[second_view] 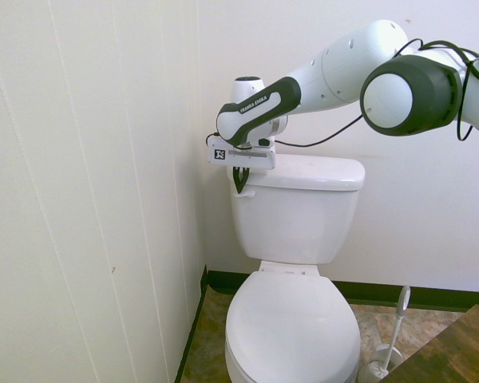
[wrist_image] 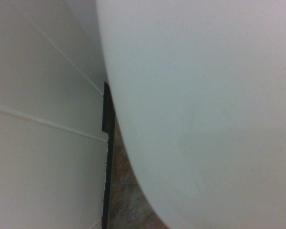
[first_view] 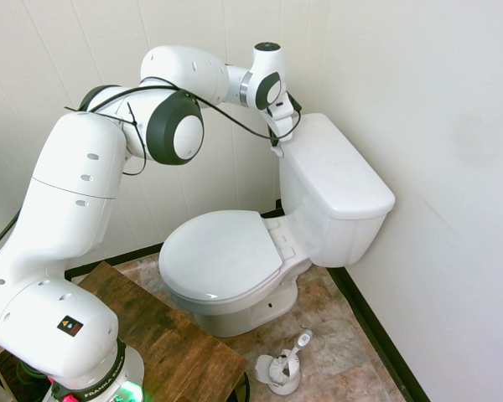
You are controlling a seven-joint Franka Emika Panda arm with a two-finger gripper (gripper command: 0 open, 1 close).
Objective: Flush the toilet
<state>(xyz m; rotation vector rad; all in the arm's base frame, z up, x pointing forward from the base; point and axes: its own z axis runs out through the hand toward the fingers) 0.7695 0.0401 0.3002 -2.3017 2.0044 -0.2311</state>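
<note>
The white toilet (first_view: 331,167) stands in the corner with its seat lid (first_view: 218,251) down and the tank lid on. My gripper (second_view: 240,187) hangs at the tank's (second_view: 295,215) front upper corner on the wall side, pointing down. Its dark fingers (second_view: 238,175) come together to a tip and look shut. The tip sits right at the small white flush lever (second_view: 250,192); I cannot tell whether it presses on it. In the other exterior view my gripper (first_view: 276,144) is tucked against the tank's corner. The right part of the wrist view is filled with the toilet's (wrist_image: 205,119) blurred white ceramic.
The panelled wall (second_view: 104,199) runs close beside the tank and the gripper. A white toilet-brush holder (first_view: 281,368) stands on the tiled floor by the bowl. A dark wooden surface (first_view: 168,335) lies at the arm's base. A black baseboard (wrist_image: 107,143) lines the wall.
</note>
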